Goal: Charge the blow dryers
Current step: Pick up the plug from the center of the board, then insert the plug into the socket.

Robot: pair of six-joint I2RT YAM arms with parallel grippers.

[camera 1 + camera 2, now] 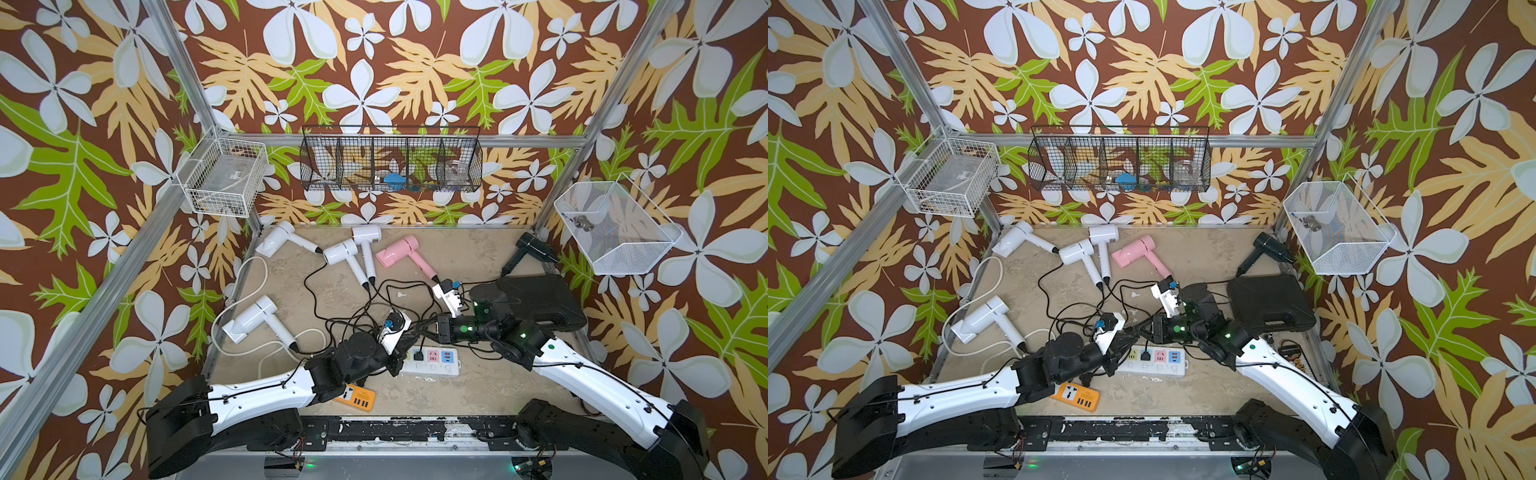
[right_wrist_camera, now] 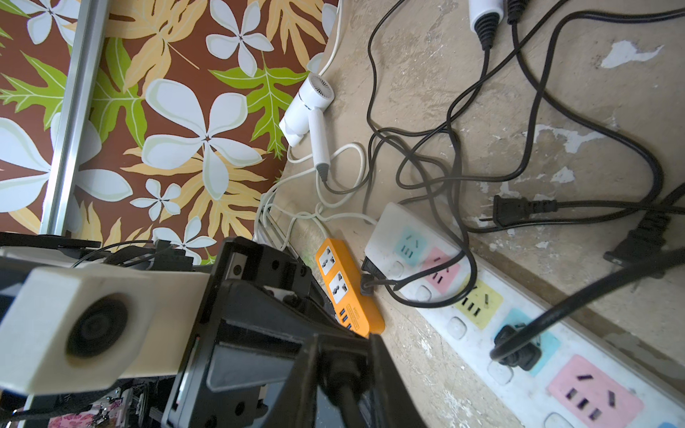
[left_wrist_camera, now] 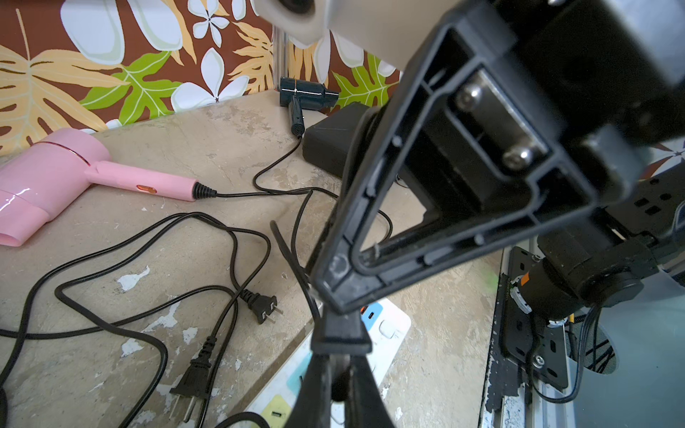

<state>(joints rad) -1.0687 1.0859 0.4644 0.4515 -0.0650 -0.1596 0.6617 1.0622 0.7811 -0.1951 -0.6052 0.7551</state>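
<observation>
left gripper [image 3: 341, 355] pinches a black cord [image 2: 346, 402]; right gripper's [image 2: 346, 355] hold is unclear. hand over gently above the white power strip [image 1: 436, 369]

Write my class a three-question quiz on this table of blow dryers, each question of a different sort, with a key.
1. Choose: which lies nearer the black case? A the pink dryer; B the black dryer.
2. True or false: the pink dryer rests on top of the black case.
3. Count: how many white dryers lie on the table?
Key: 1 B. 2 False; it lies on the table, apart from the case. 3 Four.
</observation>
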